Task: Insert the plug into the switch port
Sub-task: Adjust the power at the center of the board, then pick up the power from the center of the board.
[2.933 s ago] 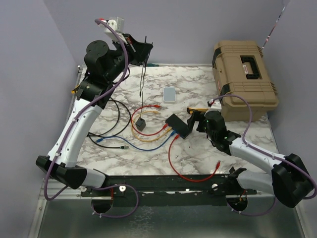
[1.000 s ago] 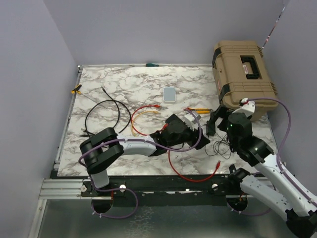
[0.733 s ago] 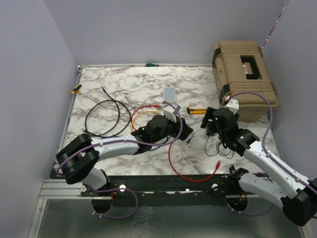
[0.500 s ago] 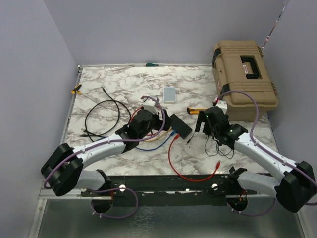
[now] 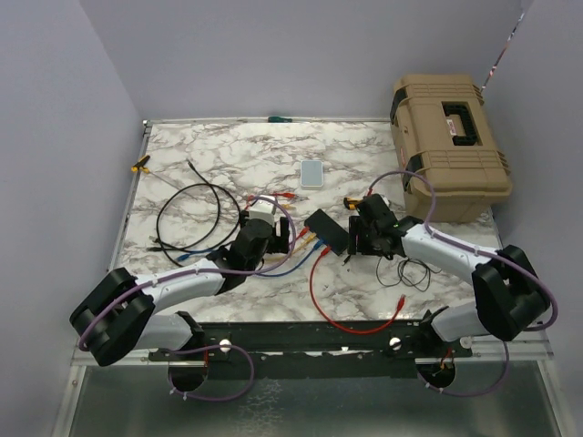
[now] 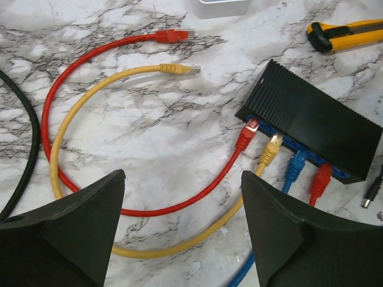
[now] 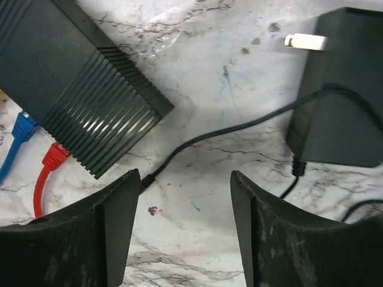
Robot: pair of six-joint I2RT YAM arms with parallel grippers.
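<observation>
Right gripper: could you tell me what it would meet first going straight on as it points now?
Likely the thin black cord lying on the table between the open right gripper's fingers, though depth is unclear.

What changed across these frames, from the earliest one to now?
The left hand came down from almost straight above and now hovers open just left of the switch. The power adapter, which lay left of the switch, now lies to its right, let go. The right hand swung back and returned, open over the barrel plug. The switch, small white box and tan case stayed put.
</observation>
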